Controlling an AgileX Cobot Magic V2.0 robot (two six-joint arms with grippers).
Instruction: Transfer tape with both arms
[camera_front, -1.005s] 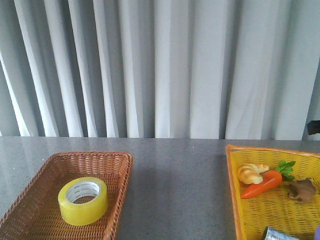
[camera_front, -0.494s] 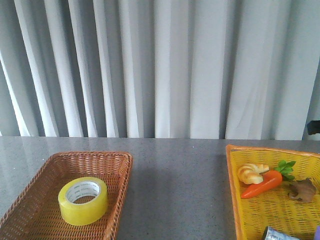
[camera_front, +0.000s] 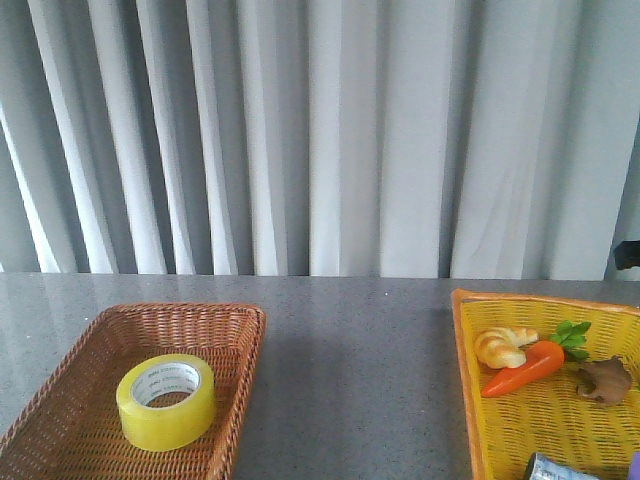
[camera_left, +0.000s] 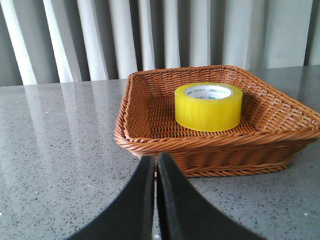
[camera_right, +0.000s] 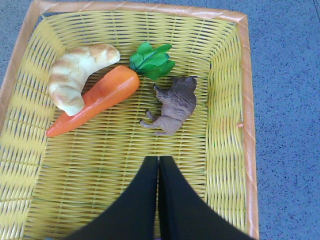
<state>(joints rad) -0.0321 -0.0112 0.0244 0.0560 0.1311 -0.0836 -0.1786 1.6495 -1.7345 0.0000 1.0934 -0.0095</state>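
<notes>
Nothing has moved since a second ago. My left claw (camera_left: 156, 167) is pressed shut on nothing, near the brown wicker basket (camera_left: 150, 142) on the grey speckled tabletop (camera_front: 350, 380)'s left, where the yellow translucent tape roll (camera_front: 166, 401) lies flat. My right claw (camera_right: 158, 167), likewise shut and empty, hangs over the yellow woven basket (camera_right: 227, 130).

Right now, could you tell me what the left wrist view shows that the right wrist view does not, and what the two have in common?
Only the left wrist view shows the tape, lying flat in the brown wicker basket, with curtains behind.

Only the right wrist view shows the yellow basket holding a croissant resting on a carrot, and a brown animal figure beside them.

Both show the grey speckled table and a pair of black fingers, the left gripper and the right gripper, each closed on nothing.
</notes>
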